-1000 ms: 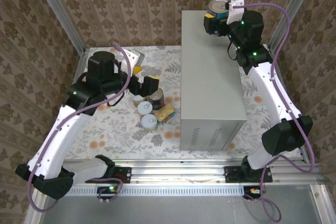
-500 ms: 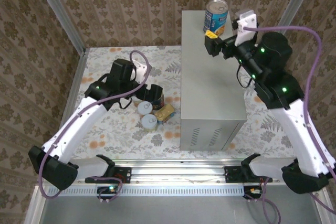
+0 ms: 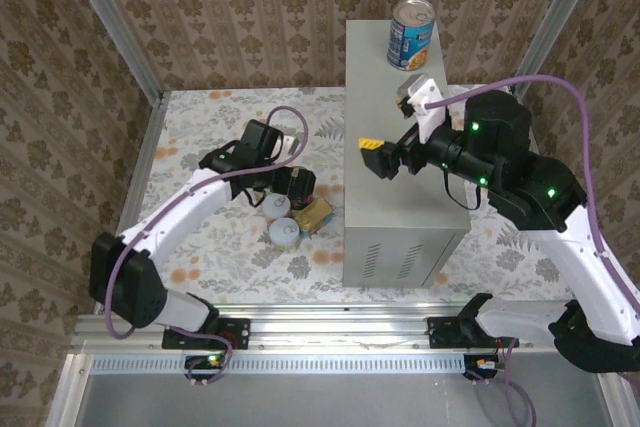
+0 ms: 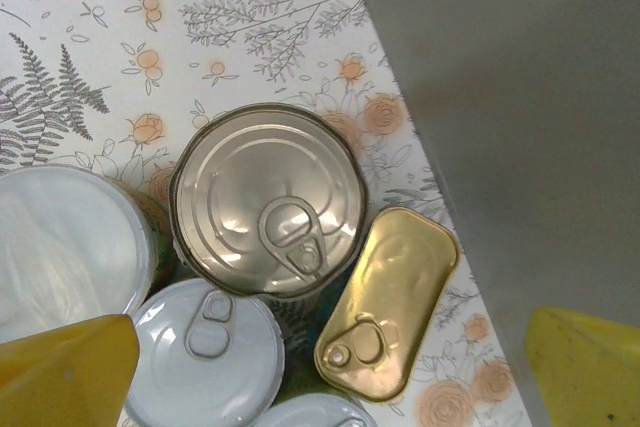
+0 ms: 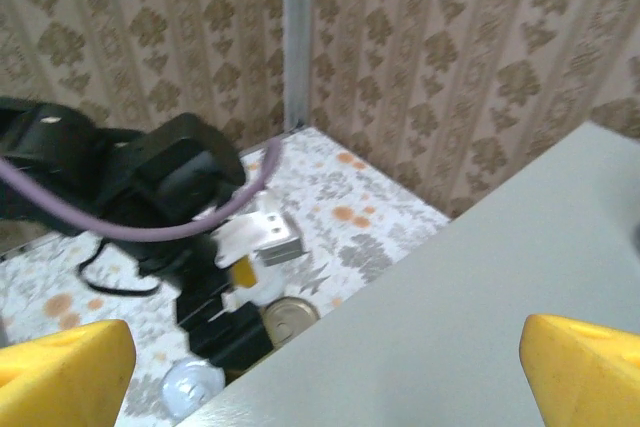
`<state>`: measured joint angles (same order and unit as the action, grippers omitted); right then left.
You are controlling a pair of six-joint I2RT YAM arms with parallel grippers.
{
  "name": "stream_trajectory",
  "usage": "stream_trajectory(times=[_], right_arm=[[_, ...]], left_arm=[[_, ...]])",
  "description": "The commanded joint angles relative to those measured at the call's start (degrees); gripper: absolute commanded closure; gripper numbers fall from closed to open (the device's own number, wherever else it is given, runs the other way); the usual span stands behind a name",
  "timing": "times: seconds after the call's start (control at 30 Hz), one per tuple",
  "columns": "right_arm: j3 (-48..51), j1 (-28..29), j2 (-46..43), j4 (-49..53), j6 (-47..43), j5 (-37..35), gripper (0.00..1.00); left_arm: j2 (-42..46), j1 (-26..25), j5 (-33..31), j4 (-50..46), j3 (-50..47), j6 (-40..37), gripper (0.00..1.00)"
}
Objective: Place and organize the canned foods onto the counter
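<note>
Left pincer [image 3: 288, 185] hangs spread over tins [image 4: 268, 202] on the flowered floor [image 3: 190, 117]. Right pincer [image 3: 390, 159], spread, hovers above the grey table [image 3: 385, 72]; patterned wallpaper [image 3: 250, 7] rises behind.

the counter [image 3: 400, 137] looks like sheet metal under matt light grey paint, smooth and dull. the blue can [image 3: 411, 33] on it has a glossy printed label and a silvery metal lid. the floor [image 4: 250, 7] is a smooth printed floral sheet. on it, the big can lid [image 4: 268, 202] is bare shiny metal with pressed rings, the gold tin [image 4: 388, 302] is glossy lacquered metal, and the white lid [image 4: 205, 352] has a softer satin sheen. the yellow finger pads [image 5: 60, 367] look matt, plastic or rubber.
</note>
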<state>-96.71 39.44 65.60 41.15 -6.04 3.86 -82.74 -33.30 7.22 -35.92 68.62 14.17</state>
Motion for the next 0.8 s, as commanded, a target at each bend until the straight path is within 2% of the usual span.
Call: stream_trajectory(times=[0.0, 0.2, 0.37, 0.57, 0.77], right_arm=[[0.1, 2.9, 0.4, 2.8, 0.3, -0.2, 0.00], [-1.7, 7.5, 3.1, 4.8, 1.1, -3.7, 0.00], [-4.4, 9.4, 5.3, 7.6, 1.6, -3.7, 0.00], [-12.9, 11.3, 11.1, 17.5, 2.4, -4.0, 0.00], [-17.1, 12.3, 13.8, 22.9, 2.7, -6.0, 0.00]], left_arm=[[-2.1, 0.3, -1.8, 2.6, -0.3, 1.6, 0.00], [-6.9, 0.3, -5.6, 1.9, 1.6, 2.0, 0.00], [-9.3, 0.1, -8.1, 2.5, 2.2, 2.3, 0.00], [-11.9, 0.1, -8.6, 2.3, 3.8, 1.9, 0.00], [-14.2, 0.1, -9.0, 2.2, 5.4, 1.1, 0.00]])
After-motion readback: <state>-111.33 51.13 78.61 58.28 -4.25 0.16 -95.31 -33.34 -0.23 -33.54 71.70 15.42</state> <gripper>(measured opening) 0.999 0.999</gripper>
